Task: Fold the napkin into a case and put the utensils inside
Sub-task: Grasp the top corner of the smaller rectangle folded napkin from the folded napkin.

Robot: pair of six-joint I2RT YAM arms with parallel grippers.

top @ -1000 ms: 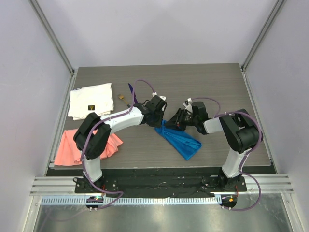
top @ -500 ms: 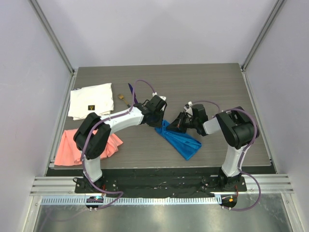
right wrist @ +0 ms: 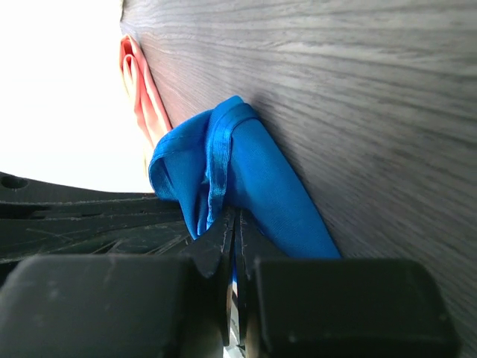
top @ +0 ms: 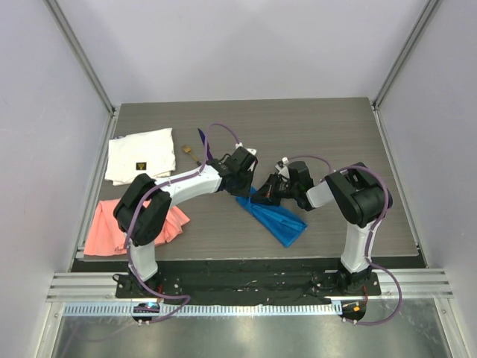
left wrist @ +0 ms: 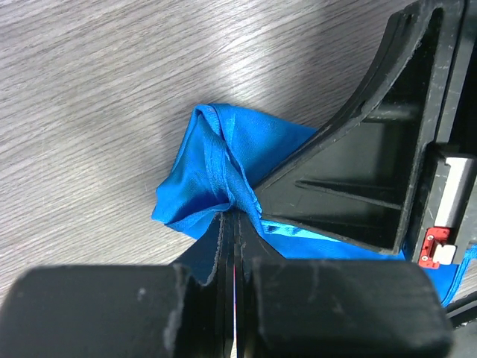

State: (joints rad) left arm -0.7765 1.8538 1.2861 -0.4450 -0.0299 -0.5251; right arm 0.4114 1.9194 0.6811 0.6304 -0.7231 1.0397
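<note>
The blue napkin (top: 277, 220) lies folded into a narrow strip on the table, running from the middle toward the front right. My left gripper (top: 244, 188) is shut on its upper-left end; the left wrist view shows the bunched cloth (left wrist: 216, 164) pinched at the left gripper's (left wrist: 235, 218) tips. My right gripper (top: 261, 192) sits right beside it, shut on the same end, the hemmed napkin (right wrist: 253, 179) caught at the right gripper's (right wrist: 237, 218) tips. The utensils lie apart at the back: a purple one (top: 203, 142) and a gold-coloured one (top: 192, 154).
A white cloth (top: 141, 155) with a small dark label lies at the back left. A salmon-pink cloth (top: 112, 227) lies at the front left, partly under the left arm, and shows as a pink edge (right wrist: 138, 82) in the right wrist view.
My right gripper has moved left up against the left gripper and closed on the napkin's end. The left gripper has stayed shut on the cloth.
</note>
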